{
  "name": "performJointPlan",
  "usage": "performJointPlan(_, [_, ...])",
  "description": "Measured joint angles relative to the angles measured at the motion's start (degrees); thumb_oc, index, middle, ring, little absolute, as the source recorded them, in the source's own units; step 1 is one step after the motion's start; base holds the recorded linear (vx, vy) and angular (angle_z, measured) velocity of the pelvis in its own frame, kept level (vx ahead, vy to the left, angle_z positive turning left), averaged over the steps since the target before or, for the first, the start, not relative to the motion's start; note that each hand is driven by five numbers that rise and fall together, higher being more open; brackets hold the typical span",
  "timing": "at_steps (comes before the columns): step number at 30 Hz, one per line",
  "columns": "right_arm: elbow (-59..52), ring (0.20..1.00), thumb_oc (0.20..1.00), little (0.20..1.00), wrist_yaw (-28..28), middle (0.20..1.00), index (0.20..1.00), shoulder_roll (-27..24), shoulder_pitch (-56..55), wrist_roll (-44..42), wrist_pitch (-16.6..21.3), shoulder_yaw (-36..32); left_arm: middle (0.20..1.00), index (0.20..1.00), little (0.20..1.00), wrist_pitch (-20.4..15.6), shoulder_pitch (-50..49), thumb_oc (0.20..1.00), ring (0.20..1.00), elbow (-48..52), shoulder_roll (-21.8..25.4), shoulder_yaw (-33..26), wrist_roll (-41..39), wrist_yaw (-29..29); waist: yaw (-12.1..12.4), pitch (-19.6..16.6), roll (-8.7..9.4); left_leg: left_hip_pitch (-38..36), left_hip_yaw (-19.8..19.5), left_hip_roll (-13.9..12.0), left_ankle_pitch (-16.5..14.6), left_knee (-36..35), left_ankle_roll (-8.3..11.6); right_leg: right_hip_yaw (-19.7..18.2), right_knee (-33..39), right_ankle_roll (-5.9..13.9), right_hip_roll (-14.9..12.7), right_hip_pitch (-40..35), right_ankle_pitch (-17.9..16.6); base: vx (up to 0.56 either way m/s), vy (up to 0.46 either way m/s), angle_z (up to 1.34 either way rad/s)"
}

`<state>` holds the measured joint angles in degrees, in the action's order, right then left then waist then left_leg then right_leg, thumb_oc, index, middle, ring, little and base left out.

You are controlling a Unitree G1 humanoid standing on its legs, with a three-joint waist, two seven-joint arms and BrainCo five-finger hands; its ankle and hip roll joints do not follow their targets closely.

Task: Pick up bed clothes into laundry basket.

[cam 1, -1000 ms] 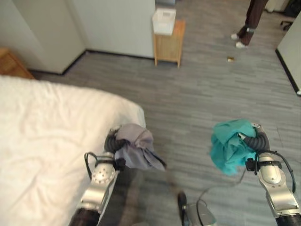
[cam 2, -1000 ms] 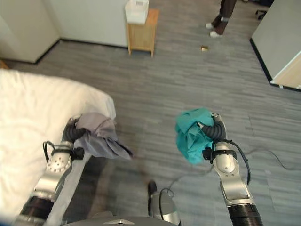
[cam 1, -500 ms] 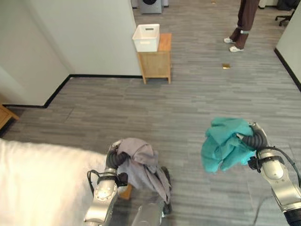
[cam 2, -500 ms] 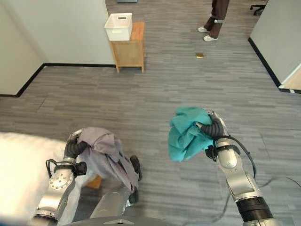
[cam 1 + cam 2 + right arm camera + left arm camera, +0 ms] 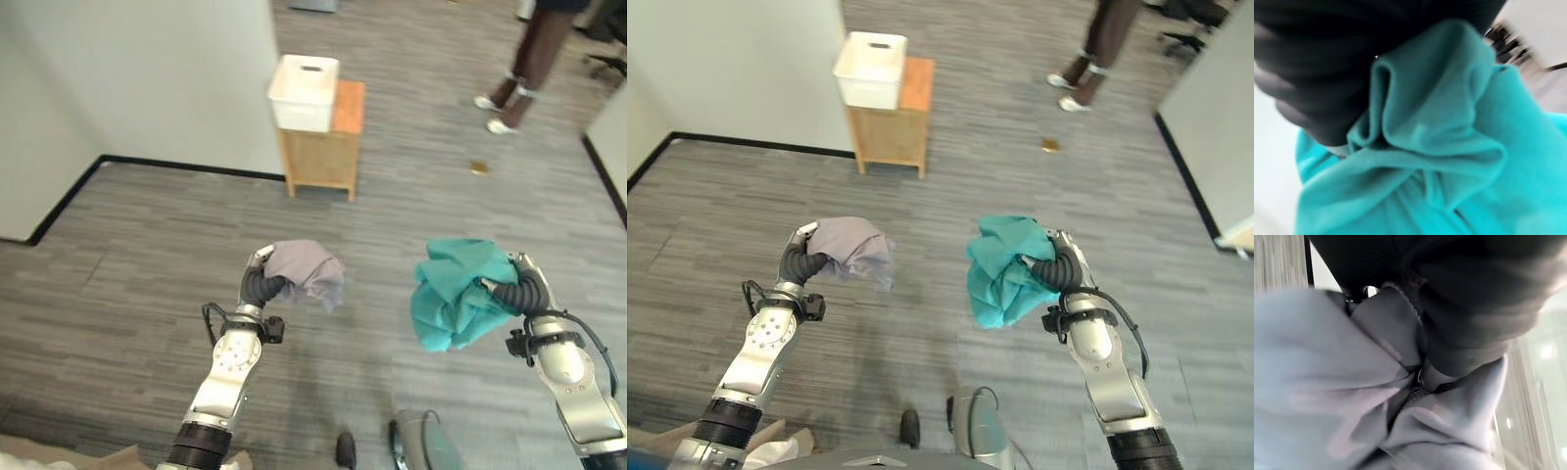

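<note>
Both garments are picked up: left hand (image 5: pixel 263 286) clutches grey cloth (image 5: pixel 306 272), right hand (image 5: pixel 517 290) teal cloth (image 5: pixel 456 294); white basket (image 5: pixel 305 92) waits at twelve o'clock.

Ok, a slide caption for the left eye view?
Left hand holding grey garment, right hand holding teal garment, white basket ahead.

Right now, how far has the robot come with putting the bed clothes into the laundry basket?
Picked up: the left hand is closed on a grey garment, and the right hand on a teal garment, both held above the grey floor. In hand: carrying them. Left: dropping both in the white basket, which sits ahead on a small wooden stand, well beyond the hands. Nothing shows in it yet.
</note>
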<state>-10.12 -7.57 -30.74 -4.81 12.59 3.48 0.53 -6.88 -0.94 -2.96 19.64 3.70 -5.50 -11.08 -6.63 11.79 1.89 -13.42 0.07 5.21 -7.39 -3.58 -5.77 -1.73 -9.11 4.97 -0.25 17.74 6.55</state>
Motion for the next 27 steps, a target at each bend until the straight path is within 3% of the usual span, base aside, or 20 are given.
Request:
performJointPlan(2, [0.0,0.2,0.2,0.2,-0.3,0.2,0.2,0.3,0.0,0.0,0.2,-0.3,0.2,0.2,0.2,0.1,-2.1,0.2,0.2,-0.1,0.3,-1.2,0.0,0.0,-0.9,-0.6,0.97,-3.2,-2.6,-0.5,-2.3,-0.4,1.34,0.0,11.7,0.19,0.4,0.1,-4.2,0.44,-0.179,0.76])
performJointPlan(3, [0.2,0.2,0.2,0.2,-0.6,0.2,0.2,0.3,0.0,0.0,0.2,-0.5,0.2,0.2,0.2,0.1,-2.3,0.2,0.2,-0.4,0.1,-1.2,0.0,0.0,-1.1,-0.6,0.92,-5.0,-3.6,-1.3,-2.9,-0.8,2.58,0.9,13.9,0.25,0.5,0.2,-5.0,0.46,-0.236,0.93])
performJointPlan(4, [0.9,0.2,0.2,0.2,-0.6,0.2,0.2,0.3,-0.1,0.0,0.2,-0.8,0.2,0.2,0.2,0.5,-2.4,0.2,0.2,-0.8,-0.2,-0.6,0.0,0.1,-1.1,-0.9,1.04,-8.2,-4.1,-2.4,-4.3,-1.1,5.03,3.6,14.0,0.28,0.2,-0.7,-4.7,0.46,-0.254,0.83])
performJointPlan(5, [2.4,0.2,0.2,0.2,-0.6,0.2,0.2,0.1,0.0,0.1,0.2,-1.1,0.2,0.2,0.2,0.9,-2.6,0.2,0.2,-1.2,-1.4,-0.2,0.0,0.1,-0.8,-0.9,0.72,-10.1,-3.6,-3.6,-5.5,1.1,7.1,4.5,12.7,-1.01,0.6,-1.9,-13.7,0.6,-0.355,0.87])
performJointPlan(6, [3.1,0.2,0.2,0.2,-0.7,0.2,0.2,0.5,0.0,0.3,0.2,-1.4,0.2,0.2,0.2,0.9,-3.2,0.2,0.2,-1.2,-2.7,0.1,0.0,0.2,-1.4,-0.8,0.07,-10.3,-5.1,-5.6,-5.2,4.8,10.59,4.3,6.9,-4.06,1.8,-1.7,-16.4,0.46,-0.281,0.69])
performJointPlan(7, [3.6,0.2,0.2,0.2,-0.6,0.2,0.2,0.1,-0.7,0.6,0.1,-1.6,0.2,0.2,0.2,1.1,-3.6,0.2,0.2,-1.1,-3.9,1.0,0.0,0.2,-1.6,-0.6,-0.51,-9.9,-5.1,-6.7,-3.6,10.2,11.94,4.8,1.4,-7.26,3.0,-2.1,-14.8,0.46,-0.263,0.53])
performJointPlan(8, [4.3,0.2,0.2,0.2,-0.6,0.2,0.2,0.5,-0.2,0.6,0.1,-1.6,0.2,0.2,0.2,1.2,-4.1,0.2,0.2,-1.2,-4.2,1.2,0.0,0.3,-1.3,-0.6,-0.52,-8.9,-4.2,-7.6,-2.1,16.0,12.05,4.5,-1.2,-8.9,4.2,-3.8,-12.9,0.42,-0.283,0.29])
performJointPlan(9, [4.0,0.2,0.2,0.2,-0.6,0.2,0.2,0.4,-0.1,0.6,0.3,-2.0,0.2,0.2,0.2,1.2,-4.1,0.2,0.2,-1.1,-4.1,1.0,0.0,0.3,-1.3,-0.6,-0.55,-7.1,-3.3,-8.3,-1.8,21.7,11.85,4.3,-1.3,-9.4,4.9,-6.6,-9.6,0.38,-0.296,0.12])
performJointPlan(11, [3.7,0.2,0.2,0.2,-0.7,0.2,0.2,-0.3,1.3,0.6,0.6,-2.5,0.2,0.2,0.2,1.1,-4.2,0.2,0.2,-0.1,-3.4,0.1,-0.5,0.2,-1.8,-0.4,-0.41,1.5,-1.7,-8.5,-1.0,37.7,11.84,3.8,0.6,-10.47,5.9,-11.4,-7.3,0.33,-0.337,0.0])
performJointPlan(12, [3.2,0.2,0.2,0.2,-0.7,0.2,0.2,-1.1,1.6,0.6,0.6,-2.6,0.2,0.2,0.2,1.1,-4.3,0.2,0.2,1.0,-3.0,-0.2,-0.7,0.3,-1.0,-0.2,-0.17,7.5,-0.2,-8.2,0.0,47.0,10.75,2.6,2.2,-11.81,6.3,-13.4,-6.4,0.38,-0.331,-0.41])
performJointPlan(13, [2.8,0.2,0.2,0.2,-0.7,0.2,0.2,-1.4,1.8,1.0,0.6,-2.5,0.2,0.2,0.2,0.8,-4.6,0.2,0.2,2.0,-2.7,-0.8,-1.0,0.2,0.1,0.4,0.88,12.8,1.7,-7.7,0.7,54.0,9.74,0.9,3.9,-12.85,6.2,-15.7,-6.0,0.39,-0.246,-0.62])
performJointPlan(15, [1.8,0.2,0.2,0.2,-0.7,0.2,0.2,-1.3,1.8,1.1,0.6,-2.3,0.2,0.2,0.2,0.5,-5.2,0.2,0.2,2.4,-2.4,-1.6,-1.1,0.2,2.4,1.6,3.48,20.3,6.0,-8.4,0.7,58.1,9.27,-2.0,5.5,-13.71,5.4,-19.9,-5.3,0.43,-0.111,-0.74])
performJointPlan(17, [-0.2,0.2,0.2,0.2,-0.9,0.2,0.2,-1.4,2.3,2.1,0.5,-2.2,0.2,0.2,0.2,0.5,-6.4,0.2,0.2,2.3,-2.5,-1.7,-1.1,0.2,3.8,2.3,5.18,26.8,9.3,-8.8,0.6,49.8,9.05,-4.2,7.8,-12.2,4.0,-23.7,-4.1,0.42,0.014,-0.55])
performJointPlan(18, [-0.7,0.2,0.2,0.2,-1.0,0.2,0.2,-1.4,3.2,3.2,0.5,-2.0,0.2,0.2,0.2,0.5,-6.9,0.2,0.2,2.3,-2.6,-1.7,-1.1,0.2,3.9,2.7,5.21,28.8,10.3,-9.1,0.7,42.9,9.02,-4.5,9.0,-10.45,4.0,-25.4,-3.7,0.39,0.083,-0.49])
performJointPlan(20, [-0.9,0.2,0.2,0.2,-1.0,0.2,0.2,-1.9,5.6,5.0,0.5,0.2,0.2,0.2,0.2,0.5,-9.1,0.2,0.2,2.2,-2.6,-1.0,-1.1,0.2,4.3,2.5,3.84,30.2,13.2,-8.3,2.9,17.4,6.39,-3.9,10.5,-6.28,4.5,-29.8,-0.3,0.46,0.072,-0.39])
performJointPlan(22, [-1.6,0.2,0.2,0.2,-1.1,0.2,0.2,-2.8,5.9,5.8,0.6,1.5,0.2,0.2,0.2,0.5,-10.0,0.2,0.2,2.1,-3.5,-0.6,-1.0,0.2,5.1,2.2,2.87,29.7,14.2,-4.2,3.4,1.0,5.63,-3.5,13.5,-5.29,4.7,-36.1,0.5,0.68,0.049,-0.26])
performJointPlan(24, [-1.8,0.2,0.2,0.2,-1.3,0.2,0.2,-6.4,8.8,9.6,0.4,4.8,0.2,0.2,0.2,0.4,-9.9,0.2,0.2,1.4,-4.1,-0.6,-1.0,0.0,8.2,1.2,1.35,31.1,18.9,-1.2,3.3,-1.8,5.25,-4.1,14.8,0.19,4.0,-40.5,5.3,0.63,0.056,-0.64])
performJointPlan(25, [-2.0,0.2,0.2,0.2,-1.4,0.2,0.2,-7.9,9.8,10.1,0.5,5.0,0.2,0.2,0.2,0.6,-9.9,0.2,0.2,1.1,-4.4,-0.3,-1.1,0.0,8.1,1.1,0.58,31.0,19.2,-0.7,3.7,-1.0,3.85,-4.7,14.5,0.56,4.6,-42.0,5.7,0.32,0.049,-0.31])
performJointPlan(26, [-2.9,0.2,0.2,0.2,-1.8,0.2,0.2,-9.3,9.5,10.3,0.4,4.9,0.2,0.2,0.2,0.5,-11.3,0.2,0.2,1.3,-4.4,0.7,-1.1,0.1,8.3,-0.1,-1.91,28.9,17.8,-1.5,1.7,-0.3,0.06,-4.9,12.1,0.73,7.0,-43.7,5.9,0.6,0.11,0.1])
performJointPlan(27, [-3.0,0.2,0.2,0.2,-2.0,0.2,0.2,-8.2,9.4,11.3,0.3,4.9,0.2,0.2,0.2,0.6,-11.8,0.2,0.2,1.2,-3.3,0.9,-1.1,0.1,7.6,-0.5,-0.55,25.9,17.2,-0.6,7.1,-1.7,-7.1,-4.8,9.8,1.56,6.9,-46.4,6.5,0.44,0.091,0.18])
